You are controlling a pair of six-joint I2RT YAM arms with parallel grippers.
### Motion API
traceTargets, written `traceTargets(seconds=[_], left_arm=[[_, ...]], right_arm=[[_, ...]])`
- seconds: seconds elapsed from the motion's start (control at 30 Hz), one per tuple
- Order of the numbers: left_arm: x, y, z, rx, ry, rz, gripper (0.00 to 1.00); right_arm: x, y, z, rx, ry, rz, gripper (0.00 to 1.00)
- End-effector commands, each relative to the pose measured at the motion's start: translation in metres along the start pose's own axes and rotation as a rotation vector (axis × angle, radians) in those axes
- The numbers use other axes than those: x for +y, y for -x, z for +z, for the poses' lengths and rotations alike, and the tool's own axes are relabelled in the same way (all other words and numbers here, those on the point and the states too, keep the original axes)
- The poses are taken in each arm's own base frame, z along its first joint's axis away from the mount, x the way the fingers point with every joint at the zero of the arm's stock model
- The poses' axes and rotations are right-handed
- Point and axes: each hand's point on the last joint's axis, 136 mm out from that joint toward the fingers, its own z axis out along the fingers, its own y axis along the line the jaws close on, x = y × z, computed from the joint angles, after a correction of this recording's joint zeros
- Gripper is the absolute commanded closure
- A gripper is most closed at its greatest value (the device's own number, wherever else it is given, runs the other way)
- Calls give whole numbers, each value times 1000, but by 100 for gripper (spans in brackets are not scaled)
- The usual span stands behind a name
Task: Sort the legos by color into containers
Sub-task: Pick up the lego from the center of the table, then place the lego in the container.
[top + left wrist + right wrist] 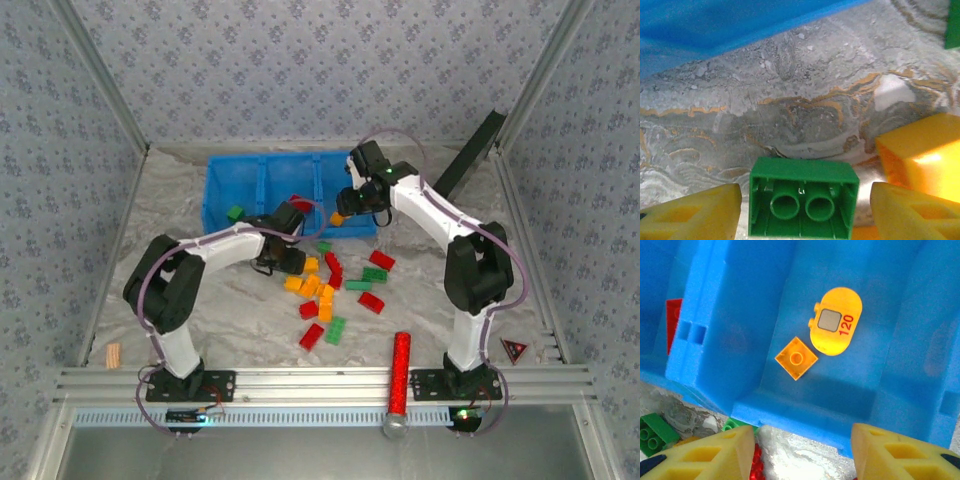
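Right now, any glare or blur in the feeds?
Left wrist: green brick sharp, blue tray soft, glare patch on the orange brick. Right wrist: printed orange piece washes out along its lower edge, print legible. Top external: evenly lit.

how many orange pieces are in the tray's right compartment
2: a small square brick lying flat, and a rounded piece marked 120 right beside it; others may be hidden out of frame.

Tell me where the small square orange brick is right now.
In the right wrist view the square orange brick lies flat on the floor of a blue tray compartment, just lower left of the rounded orange piece marked 120.
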Motion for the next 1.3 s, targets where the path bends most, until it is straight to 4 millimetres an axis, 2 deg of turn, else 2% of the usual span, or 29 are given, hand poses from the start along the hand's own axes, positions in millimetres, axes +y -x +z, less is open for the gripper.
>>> traceTargets(seconds=[0.0,0.17,0.33,0.43,0.5,0.6,0.73,0.87,0.97,1.07,1.1,1.27], left_arm=[[7,-1,10,25,37,27,31],[9,-9,17,54,37,28,36],[9,-13,17,59,27,22,52],[11,-17,13,64,21,10,56],[12,-14,5,53,1,-11,58],[14,0,-19,2,-49,-61,60],[25,25,-63,-98,-131,-135,60],[37,53,-108,-197,-175,-145,60],[53,74,-128,-258,-173,-159,60],[75,90,-131,-289,-132,-176,60],[82,88,-128,-263,-117,-182,60],[124,108,-105,-230,-49,-248,60]], right_arm=[[4,0,-17,-27,7,17,45],[4,0,-26,-38,0,16,45],[8,-5,-39,-32,3,-2,45],[20,-13,-48,-19,27,-52,44],[38,-23,-51,-15,80,-140,43],[64,-47,-47,-11,167,-288,40],[98,-76,-48,-15,288,-469,35],[124,-88,-44,-100,325,-623,34],[137,-95,-32,-77,324,-700,35],[150,-101,-21,-4,363,-709,36],[153,-102,-17,9,366,-720,36],[169,-107,1,54,346,-776,34]])
